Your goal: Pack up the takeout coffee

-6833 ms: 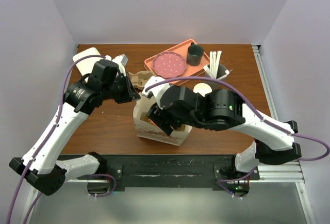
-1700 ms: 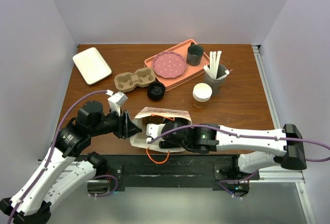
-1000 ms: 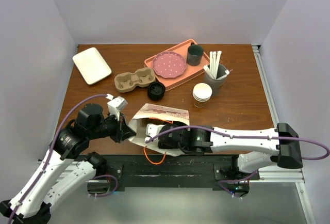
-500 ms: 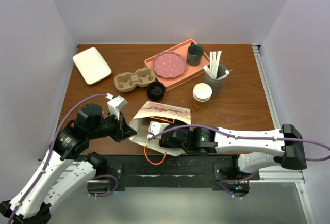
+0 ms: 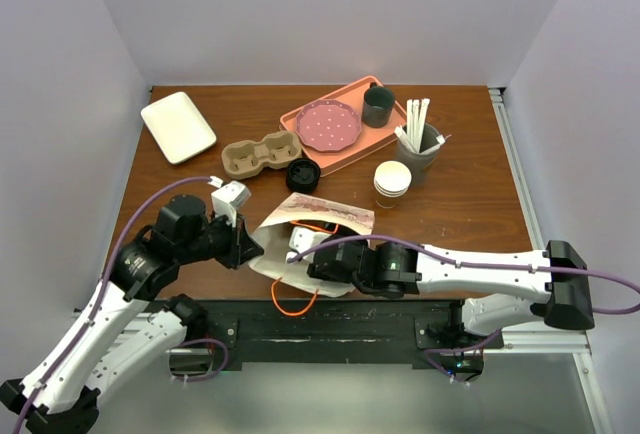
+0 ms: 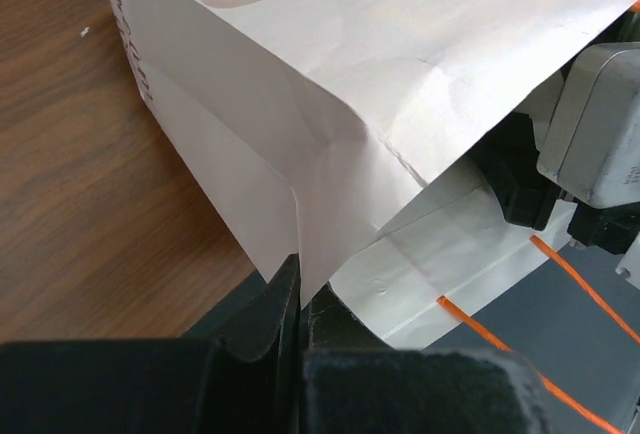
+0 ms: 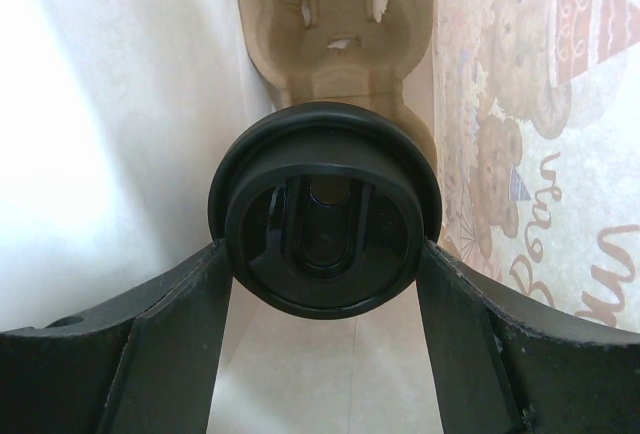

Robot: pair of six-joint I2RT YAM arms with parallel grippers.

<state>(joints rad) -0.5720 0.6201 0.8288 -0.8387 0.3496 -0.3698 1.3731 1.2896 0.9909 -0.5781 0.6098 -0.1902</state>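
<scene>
Top view first: a white paper bag (image 5: 322, 216) printed with teddy bears is tipped forward at the near edge of the brown worktop (image 5: 460, 204). One orange handle spills over the front. The left fingers (image 5: 244, 246) are clamped on the bag's left corner. The right arm (image 5: 470, 266) reaches across from the right, and its wrist is buried in the bag's mouth, so its fingers are hidden from here.

Behind the bag sit a black lid (image 5: 303, 175), a 2-cup pulp carrier (image 5: 261, 154) and a white rectangular dish (image 5: 178, 126). There is also a salmon tray (image 5: 345, 157) with a pink dotted plate (image 5: 330, 124) and a dark mug (image 5: 378, 106) at its far corner. Beside it are a grey pot of white stirrers (image 5: 420, 139) and a stack of lidless paper cups (image 5: 392, 180).

Left wrist now: the left fingers (image 6: 262, 319) are pressed tight together on a folded corner of the paper bag (image 6: 380, 74). An orange handle (image 6: 560, 264) trails off to the right.

Right wrist, and here it is: the takeout coffee (image 7: 325, 229) is inside the paper bag (image 7: 110, 104), its round black sip lid facing the camera and its cup body hidden behind it. The right fingers (image 7: 165, 339) grasp it, 1 touching each side. Just beyond the lid lies a brown pulp carrier (image 7: 330, 24), and bear print shows on the right.
</scene>
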